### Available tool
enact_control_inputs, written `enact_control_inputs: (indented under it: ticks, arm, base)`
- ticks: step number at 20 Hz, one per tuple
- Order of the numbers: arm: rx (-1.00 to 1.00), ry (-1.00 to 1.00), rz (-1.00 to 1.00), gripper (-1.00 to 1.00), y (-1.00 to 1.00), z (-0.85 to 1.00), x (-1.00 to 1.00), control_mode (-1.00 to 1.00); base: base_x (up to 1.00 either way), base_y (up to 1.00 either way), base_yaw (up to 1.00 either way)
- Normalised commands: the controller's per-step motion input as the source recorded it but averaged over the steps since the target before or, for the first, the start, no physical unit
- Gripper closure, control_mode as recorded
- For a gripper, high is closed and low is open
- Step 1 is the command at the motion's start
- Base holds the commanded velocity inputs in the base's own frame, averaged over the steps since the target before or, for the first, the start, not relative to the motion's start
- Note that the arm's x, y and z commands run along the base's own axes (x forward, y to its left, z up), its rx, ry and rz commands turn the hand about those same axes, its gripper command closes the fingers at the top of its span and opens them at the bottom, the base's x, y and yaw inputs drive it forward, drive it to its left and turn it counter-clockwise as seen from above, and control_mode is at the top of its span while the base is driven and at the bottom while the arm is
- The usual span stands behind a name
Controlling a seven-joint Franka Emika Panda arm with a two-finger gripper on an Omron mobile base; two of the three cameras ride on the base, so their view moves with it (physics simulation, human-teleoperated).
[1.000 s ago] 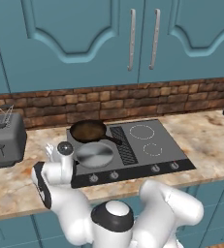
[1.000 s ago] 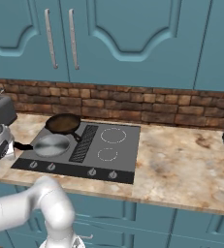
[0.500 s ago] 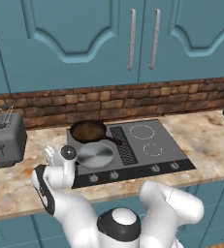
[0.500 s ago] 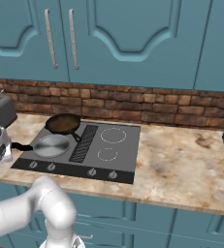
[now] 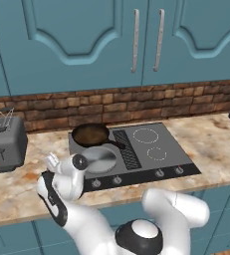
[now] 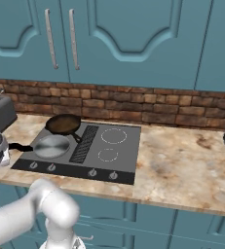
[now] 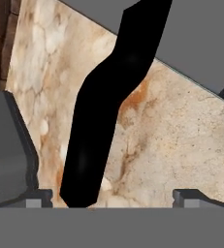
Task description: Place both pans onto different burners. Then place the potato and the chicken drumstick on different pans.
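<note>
While no writing shows, jaws [image 7: 113, 196] stand apart.

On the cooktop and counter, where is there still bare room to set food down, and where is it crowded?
The two right burners are bare, as is the marble counter right of the cooktop. The left side is crowded: the dark pan and silver pan sit close together, with the claw open over the silver pan's handle near the toaster.

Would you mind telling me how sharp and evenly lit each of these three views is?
Left base view: soft, even rendered light, the silver pan pale with no hard glare and the dark pan clear. Right base view: equally flat, the burner rings crisp on the cooktop. Hand view: very close, the black pan handle a flat featureless silhouette, the counter texture blurry.
</note>
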Motion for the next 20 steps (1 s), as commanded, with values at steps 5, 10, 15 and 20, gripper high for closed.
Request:
enact_control_inputs:
  ticks: [5, 10, 15, 20]
  arm:
    - [-0.17, 0.0, 0.13, -1.0, 0.0, 0.37, -0.1, -1.0]
    - [-0.34, 0.0, 0.17, -1.0, 0.0, 0.28, -0.07, -1.0]
    - [-0.22, 0.0, 0.18, -1.0, -0.14, 0.08, -0.27, -1.0]
    - [-0.05, -0.02, 0.15, -1.0, -0.36, 0.0, -0.32, -1.0]
  base:
    - [0.0, 0.0, 0.0]
    - [0.0, 0.0, 0.0]
    - [0.0, 0.0, 0.0]
    - [0.0, 0.0, 0.0]
